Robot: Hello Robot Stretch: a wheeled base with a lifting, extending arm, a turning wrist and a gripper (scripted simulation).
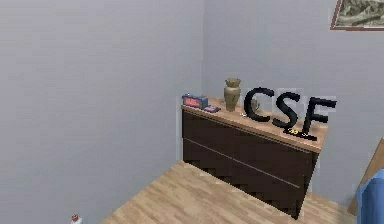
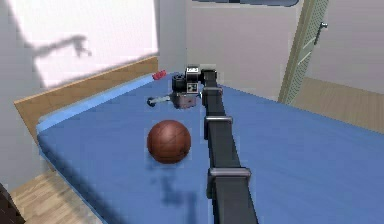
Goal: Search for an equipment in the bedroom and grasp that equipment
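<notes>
End effector [image 2: 160,99] against the bed [image 2: 300,150]: hold cannot be told

a dark wooden dresser [image 1: 245,150] stands against the wall on a pale plank floor [image 1: 200,200]. on its top sit a small clock [image 1: 195,101], a tan vase [image 1: 232,95] and big dark block letters [image 1: 290,108]. a framed picture [image 1: 358,14] hangs above. elsewhere, a blue-covered bed [image 2: 300,150] has a wooden headboard [image 2: 80,95], with a small red thing [image 2: 158,75] near it and a door [image 2: 305,50] beyond.
</notes>
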